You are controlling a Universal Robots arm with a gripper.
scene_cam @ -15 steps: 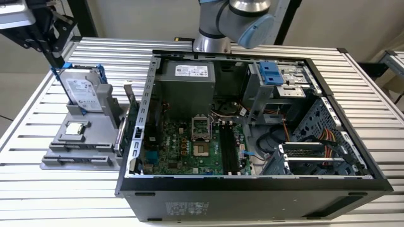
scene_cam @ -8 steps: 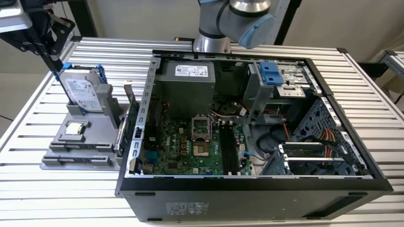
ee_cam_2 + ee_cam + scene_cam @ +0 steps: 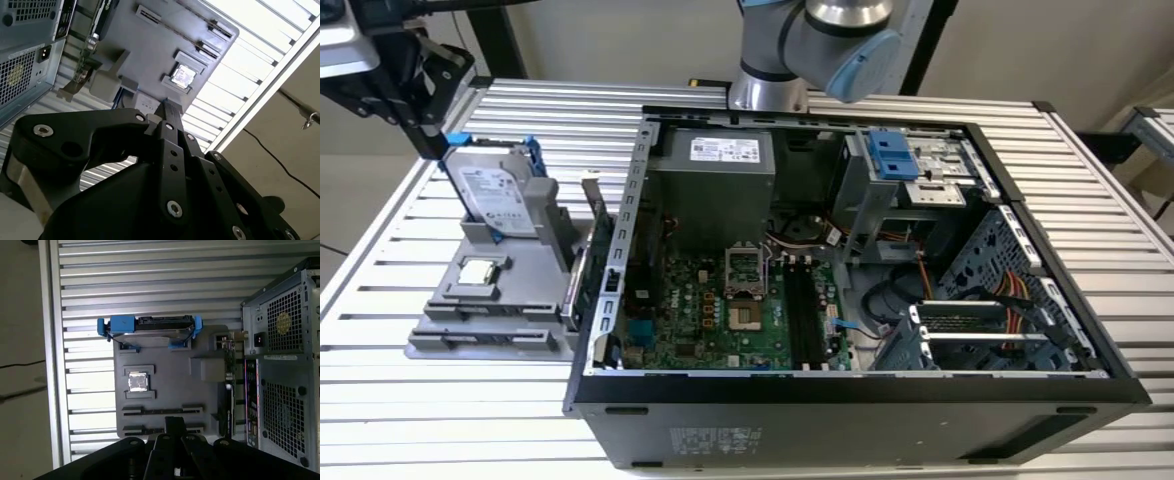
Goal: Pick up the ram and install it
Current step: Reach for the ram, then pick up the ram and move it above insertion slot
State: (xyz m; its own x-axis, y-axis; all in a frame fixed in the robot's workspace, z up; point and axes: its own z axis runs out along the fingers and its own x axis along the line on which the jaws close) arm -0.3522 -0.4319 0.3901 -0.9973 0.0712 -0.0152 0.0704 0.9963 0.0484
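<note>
Ram [image 3: 150, 410] probably stands edgewise in the grey tray's [image 3: 165, 390] slot, long axis parallel to the hard drive [image 3: 150, 332]; gripper [image 3: 175, 424] clenched, empty

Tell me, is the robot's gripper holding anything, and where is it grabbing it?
Nothing is held: the gripper hangs empty above the gray parts tray.
</note>
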